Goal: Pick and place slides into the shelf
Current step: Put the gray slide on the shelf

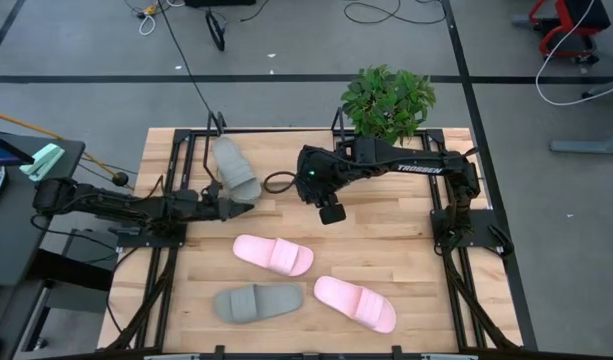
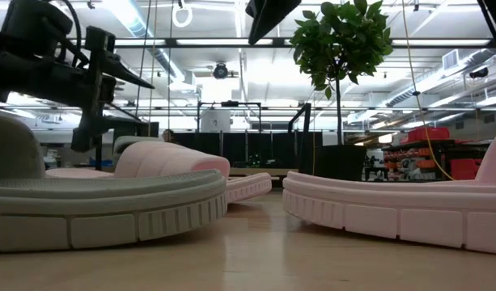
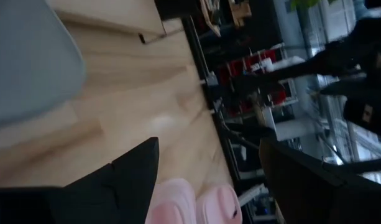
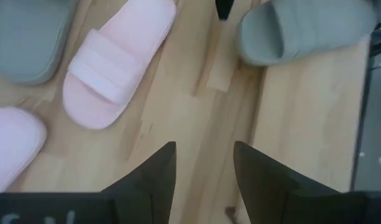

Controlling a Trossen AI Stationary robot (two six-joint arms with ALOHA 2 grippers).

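the counter (image 1: 406, 240) is made of light wooden planks with black metal frames along its left and right sides. around it is a grey floor with dark lines and loose cables, and a green plant (image 1: 388, 100) stands at the far edge of the counter, on the right half.

from above, one grey slide (image 1: 234, 168) lies on the shelf (image 1: 276, 155) at the far left part of the counter. the other three slides are on the open wood nearer to the front: a pink slide (image 1: 273, 254) in the middle, a second pink slide (image 1: 355, 303) to the right of it and nearer, and a second grey slide (image 1: 257, 302) to the left of that one.

the left claw (image 1: 226, 208) is just beside the toe of the grey slide on the shelf. its fingers (image 3: 131, 171) are spread wide and nothing is between them. the right claw (image 1: 331, 212) hangs over bare wood between the shelf and the middle pink slide. its fingers (image 4: 156, 168) stand partly apart, with only wood between them.

the low view shows the room, which the high view does not: a ceiling with long lamps, pipes, dark racks and machines far behind. there the near grey slide (image 2: 102, 206) and the near pink slide (image 2: 401, 210) fill the foreground. the shelf is hard to see in this view.

the right wrist view shows the ribbed strap of the middle pink slide (image 4: 115, 62) clearly.
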